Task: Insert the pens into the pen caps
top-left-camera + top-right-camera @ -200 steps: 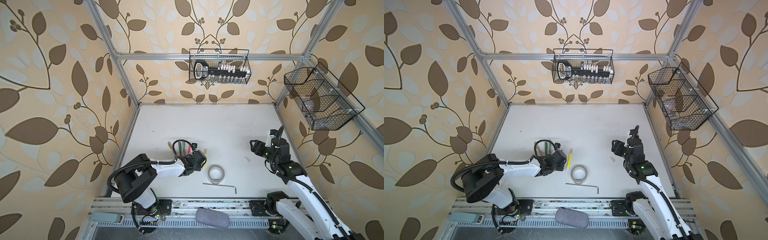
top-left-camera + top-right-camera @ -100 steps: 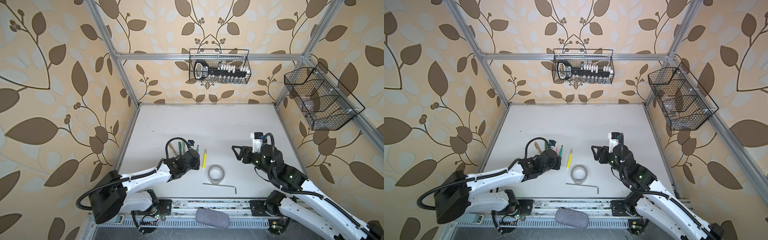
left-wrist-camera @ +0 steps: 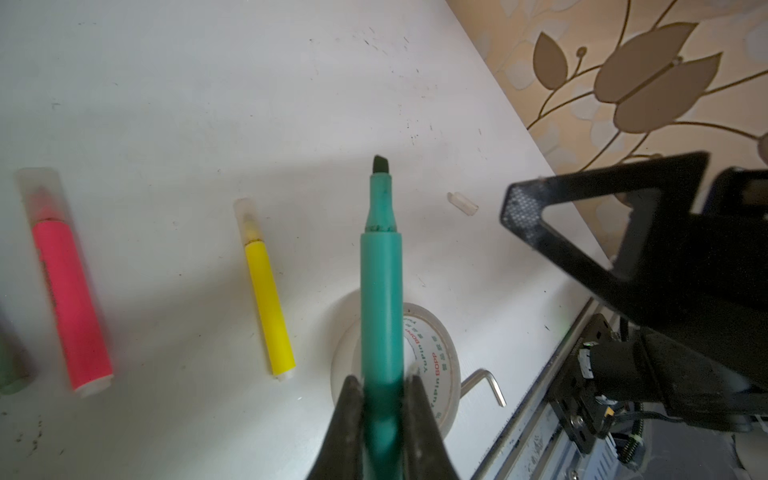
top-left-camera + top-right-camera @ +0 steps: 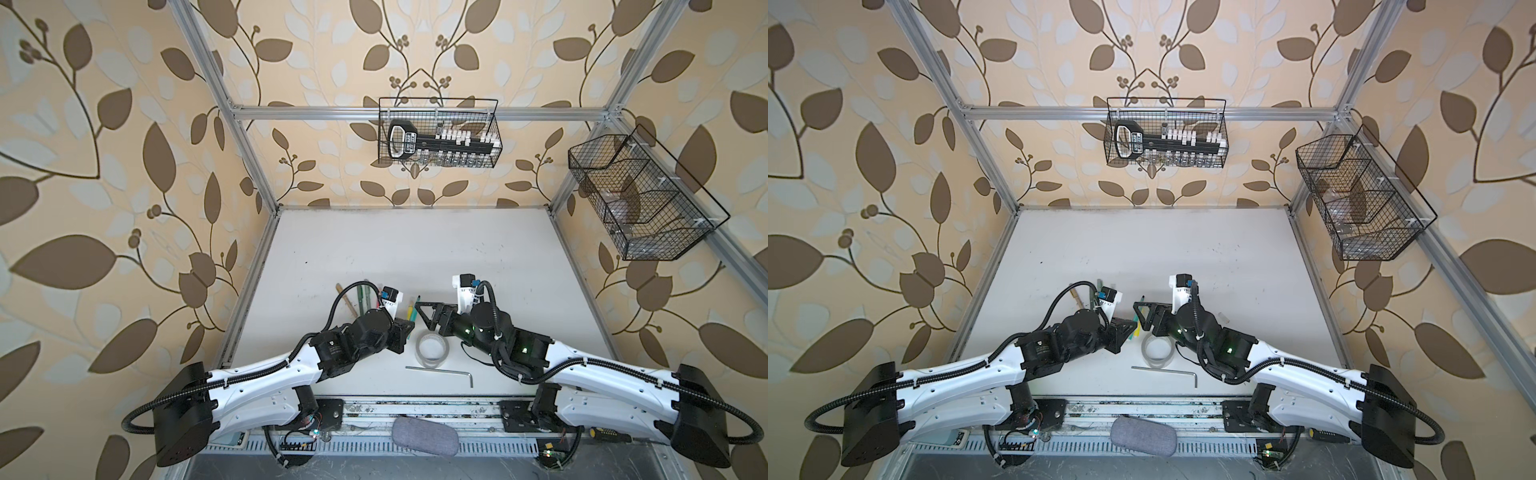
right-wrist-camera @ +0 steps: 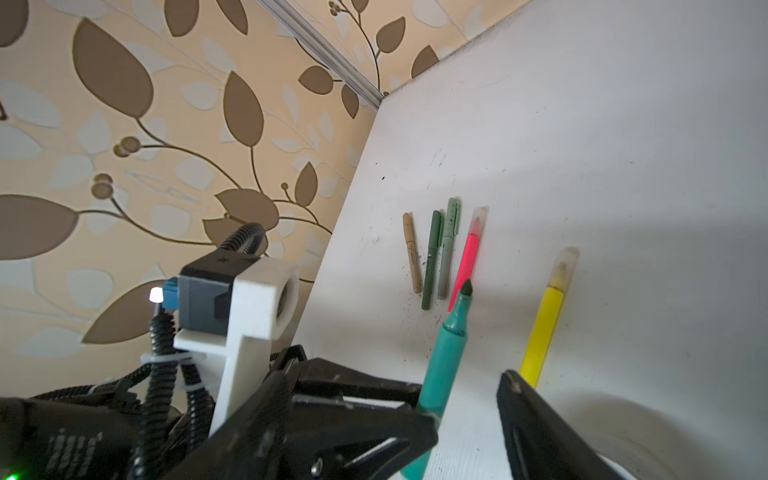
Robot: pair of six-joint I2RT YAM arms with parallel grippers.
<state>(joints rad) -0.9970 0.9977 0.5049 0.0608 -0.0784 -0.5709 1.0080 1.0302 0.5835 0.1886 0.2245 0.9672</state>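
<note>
My left gripper [image 3: 382, 382] is shut on the green marker [image 3: 381, 291], which is uncapped with its dark tip [image 3: 380, 164] bare. My right gripper [image 5: 469, 411] is open and faces it. In the right wrist view the green marker [image 5: 446, 357] crosses between its fingers [image 5: 415, 428], close to one; contact cannot be told. A loose clear pen cap [image 3: 462, 203] lies on the table behind the right arm. The pink marker [image 3: 70, 299] and yellow marker [image 3: 266, 291] lie capped. Tan [image 5: 412, 253], dark green [image 5: 432, 257] and grey-green [image 5: 449, 249] pens lie beside them.
A roll of clear tape [image 4: 432, 349] lies just below both grippers, with a silver hex key [image 4: 440, 370] in front of it. Wire baskets hang on the back wall [image 4: 438, 133] and the right wall [image 4: 640, 199]. A grey pad [image 4: 426, 436] sits off the table's front edge.
My right gripper has swung left across the table to face the left gripper, and its jaws have widened. My left gripper has shifted slightly right with the green marker.
</note>
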